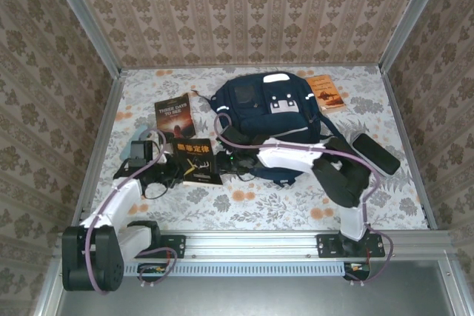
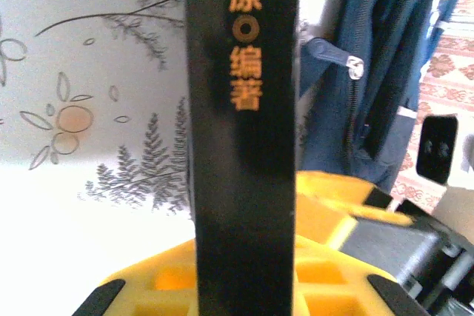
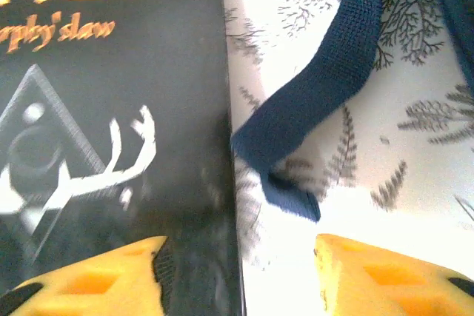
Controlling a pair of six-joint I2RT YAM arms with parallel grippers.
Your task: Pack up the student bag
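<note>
The student bag [image 1: 270,112], a navy-blue backpack, lies at the back middle of the table, and its zipped side [image 2: 385,72] shows in the left wrist view. Just in front and to its left is a black book [image 1: 196,159] with orange Chinese lettering. My left gripper [image 1: 172,164] is shut on that book's spine [image 2: 244,109], a yellow finger on each side. My right gripper [image 1: 226,160] is at the book's right edge and stands open [image 3: 241,257]. One of its fingers is over the cover [image 3: 111,109], the other over the table beside a loose blue strap [image 3: 326,94].
A second dark book [image 1: 174,115] lies behind the black one. An orange book [image 1: 326,92] sits at the back right beside the bag. A black oblong case [image 1: 375,153] lies to the right. Patterned walls close in the flowered table [image 1: 259,205].
</note>
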